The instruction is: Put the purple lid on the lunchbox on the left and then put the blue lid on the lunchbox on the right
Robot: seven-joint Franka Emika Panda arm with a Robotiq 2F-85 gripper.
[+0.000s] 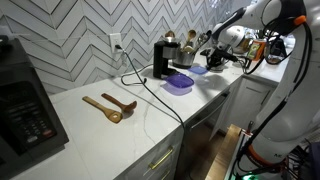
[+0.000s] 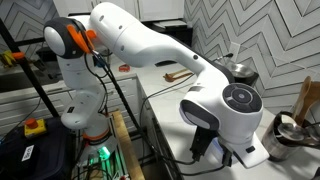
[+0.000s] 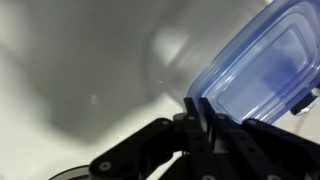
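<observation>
In the wrist view my gripper (image 3: 197, 108) is shut on the edge of the translucent blue lid (image 3: 265, 65) and holds it tilted above the pale counter. In an exterior view the gripper (image 1: 214, 58) hangs at the far end of the counter, holding the blue lid (image 1: 198, 70). A purple lunchbox (image 1: 178, 83) with its purple lid on sits nearer on the counter. In the exterior view from behind the arm, the arm hides the lunchbox.
Two wooden spoons (image 1: 110, 106) lie mid-counter, also visible in an exterior view (image 2: 178, 75). A black appliance (image 1: 161, 58) with a cable (image 1: 150, 92) and metal pots (image 1: 186, 48) stand by the tiled wall. A dark microwave (image 1: 25, 105) stands at the near end.
</observation>
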